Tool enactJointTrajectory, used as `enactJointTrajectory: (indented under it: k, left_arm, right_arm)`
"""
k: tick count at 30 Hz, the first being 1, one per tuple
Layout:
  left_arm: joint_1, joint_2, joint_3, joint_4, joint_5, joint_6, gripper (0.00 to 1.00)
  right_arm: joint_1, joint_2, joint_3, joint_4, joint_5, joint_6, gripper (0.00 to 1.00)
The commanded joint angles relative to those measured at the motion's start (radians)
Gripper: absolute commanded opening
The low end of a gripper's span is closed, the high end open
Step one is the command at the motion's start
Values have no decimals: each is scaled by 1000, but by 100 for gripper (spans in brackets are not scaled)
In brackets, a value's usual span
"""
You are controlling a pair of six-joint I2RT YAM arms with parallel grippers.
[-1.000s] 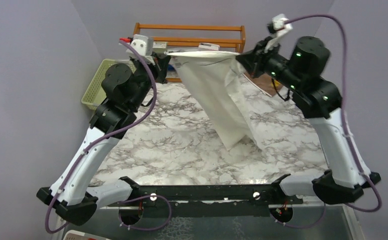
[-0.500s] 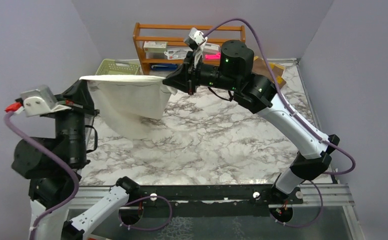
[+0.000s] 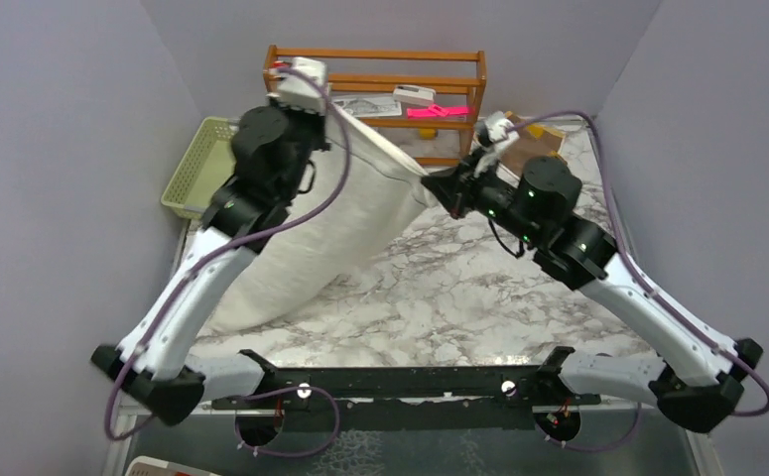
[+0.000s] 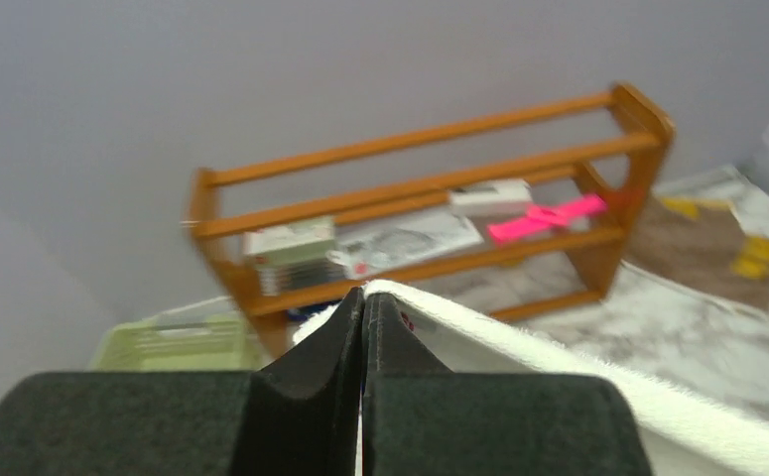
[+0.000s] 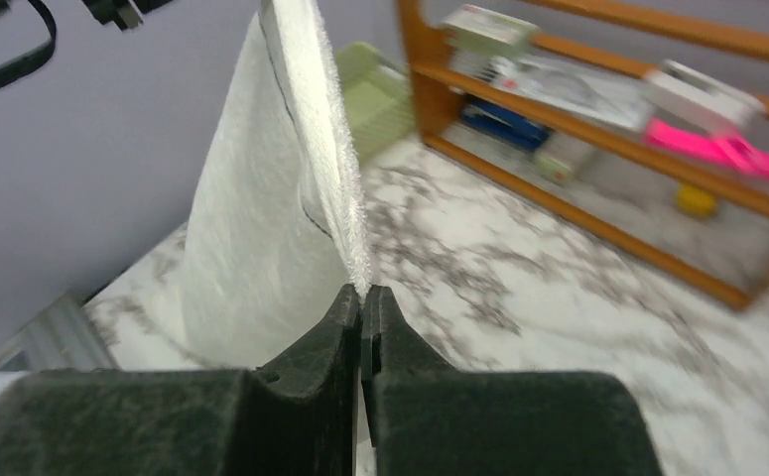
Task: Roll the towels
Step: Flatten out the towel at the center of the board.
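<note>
A cream-white towel is stretched by its top edge between both grippers and slopes down to the front left, where its lower end meets the marble table. My left gripper is shut on the higher corner near the shelf; in the left wrist view the left gripper pinches the towel. Lower and to the right, my right gripper is shut on the other corner; the right wrist view has the right gripper clamping the towel. The brown towel with yellow patches lies flat at the back right, partly hidden by the right arm.
A wooden shelf rack with papers and a pink item stands at the back. A green basket sits at the back left. Purple walls close in on both sides.
Both arms have swung with the towel held. The left gripper has swung back toward the shelf, the right gripper has dropped toward the centre, and the towel now slants down to the front left.
</note>
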Motion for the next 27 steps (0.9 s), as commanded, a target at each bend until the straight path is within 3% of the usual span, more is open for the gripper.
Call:
enactJointTrajectory:
  k: [1, 3, 4, 5, 6, 7, 9, 13, 14, 15, 18, 20, 27]
  left_arm:
    - [16, 243, -32, 260, 345, -104, 0]
    - [1, 398, 12, 327, 494, -185, 0]
    - [-20, 477, 64, 333, 514, -203, 0]
    - [-46, 554, 122, 324, 495, -200, 0]
    - [-65, 613, 171, 316, 438, -198, 0]
    - [-76, 646, 204, 316, 378, -205, 0]
    - [-74, 661, 243, 307, 240, -219, 12]
    - [-32, 578, 248, 223, 155, -176, 62]
    - [-16, 559, 248, 173, 173, -164, 85]
    - [0, 515, 241, 113, 191, -155, 97]
    - [28, 407, 125, -36, 209, -129, 99]
    - [49, 308, -32, -87, 191, -162, 99]
    - [154, 11, -503, -248, 300, -391, 92]
  right_arm:
    - [-48, -260, -276, -78, 392, 151, 1]
    - [-50, -380, -375, -155, 522, 248, 4]
    - [-51, -438, -416, -191, 595, 304, 16]
    - [-52, -489, -447, -227, 639, 359, 41]
    - [-52, -537, -476, -245, 666, 394, 73]
    - [-52, -570, -495, -243, 674, 395, 96]
    - [-52, -580, -500, -215, 664, 333, 100]
    - [-53, -383, -417, -198, 634, 193, 100]
    - [-52, -315, -396, -188, 617, 172, 100]
    - [-52, -259, -385, -157, 591, 146, 100]
    - [-59, -123, -380, -4, 453, 94, 100]
    - [-74, -13, -360, 86, 360, 86, 100]
    - [-161, 348, -175, 105, 92, 80, 99]
